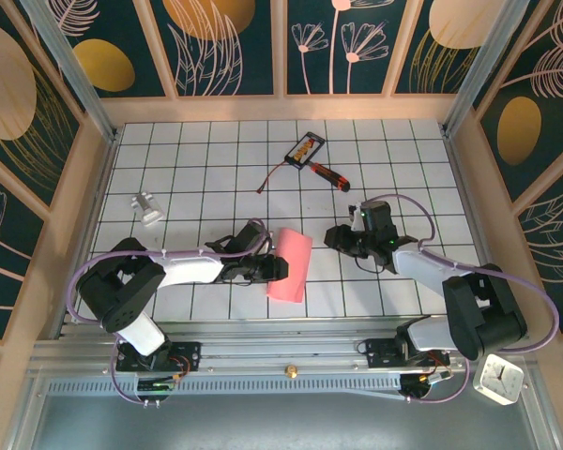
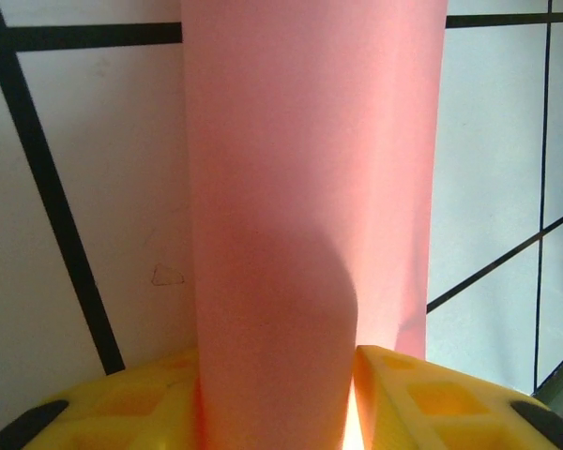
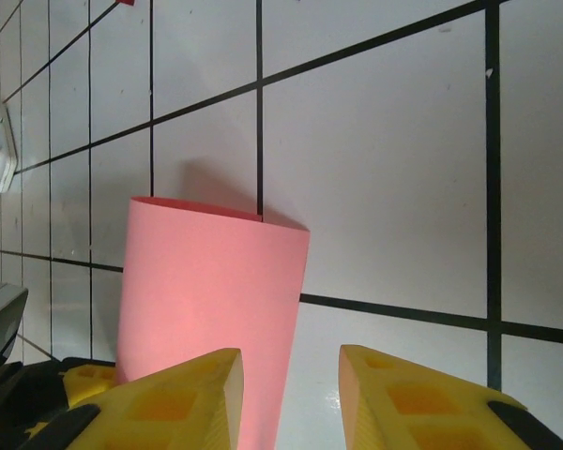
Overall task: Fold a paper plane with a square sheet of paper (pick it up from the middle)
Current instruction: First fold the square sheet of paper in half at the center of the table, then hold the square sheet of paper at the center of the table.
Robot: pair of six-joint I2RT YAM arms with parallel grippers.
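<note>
We see a white tiled table (image 1: 206,159) and dark leaf-patterned walls (image 1: 227,47). The pink sheet (image 1: 293,272), folded over and smooth, passes between the fingers of the left hand (image 1: 280,268); whether it grips, we cannot tell. The right hand (image 3: 291,361) is open, just beside the sheet.

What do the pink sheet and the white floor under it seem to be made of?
The pink sheet looks like thin matte paper: it bends in a soft curve and light glows through it. The white floor seems to be a smooth, hard board or tile with black grid lines; which one, I cannot tell.
</note>
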